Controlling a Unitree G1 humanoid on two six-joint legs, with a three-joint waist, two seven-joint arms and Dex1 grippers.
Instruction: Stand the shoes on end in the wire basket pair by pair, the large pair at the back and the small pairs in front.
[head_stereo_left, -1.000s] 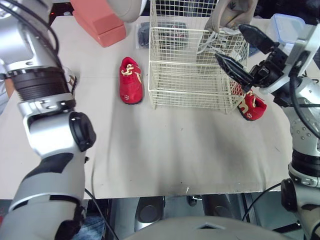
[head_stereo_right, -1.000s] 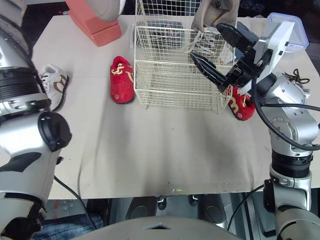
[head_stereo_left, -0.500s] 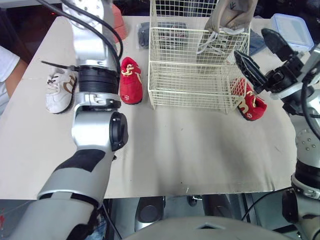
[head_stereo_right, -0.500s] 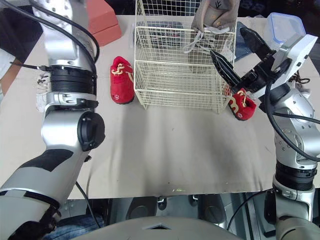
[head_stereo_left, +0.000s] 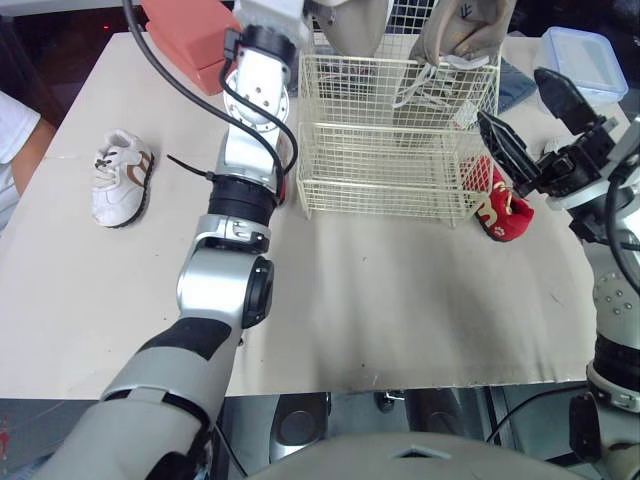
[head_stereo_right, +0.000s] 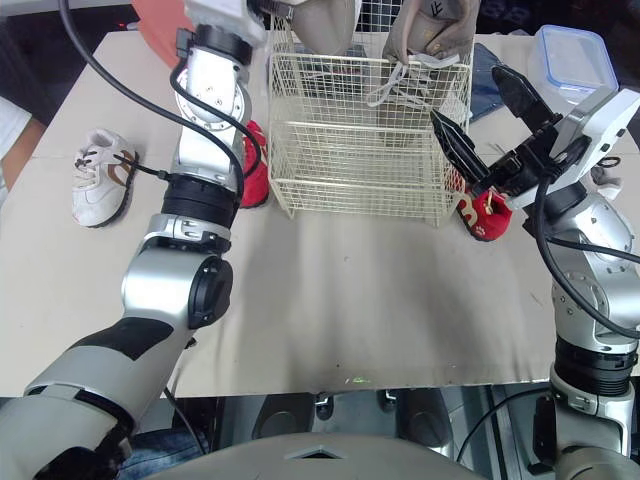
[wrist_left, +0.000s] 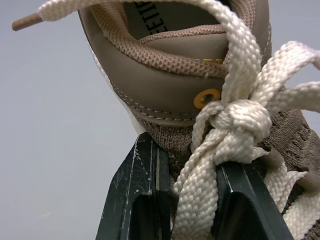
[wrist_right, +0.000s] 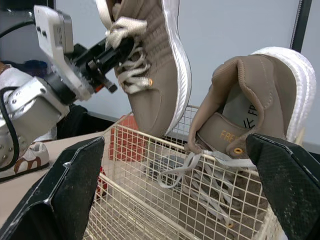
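My left gripper (wrist_left: 192, 200) is shut on the tongue and laces of a large tan shoe (head_stereo_left: 350, 25), which hangs over the back left of the wire basket (head_stereo_left: 380, 190). Its mate, a second tan shoe (head_stereo_left: 460, 30), stands on end in the basket's back right corner, laces dangling. My right gripper (head_stereo_left: 515, 100) is open just right of the basket, nothing between its fingers. Below it a small red shoe (head_stereo_left: 505, 205) lies against the basket's right side. Another red shoe (head_stereo_right: 255, 170) lies left of the basket, mostly hidden by my left arm. A small white shoe (head_stereo_left: 120, 178) lies far left.
A pink box (head_stereo_left: 190, 30) sits at the back left of the table and a lidded plastic container (head_stereo_left: 580, 50) at the back right. A person's white sleeve (head_stereo_left: 15, 130) shows at the left edge. The table's front half is bare cloth.
My left arm has swung right, carrying the tan shoe over the basket's back left. My right gripper has drawn back to the right from the basket front, still open.
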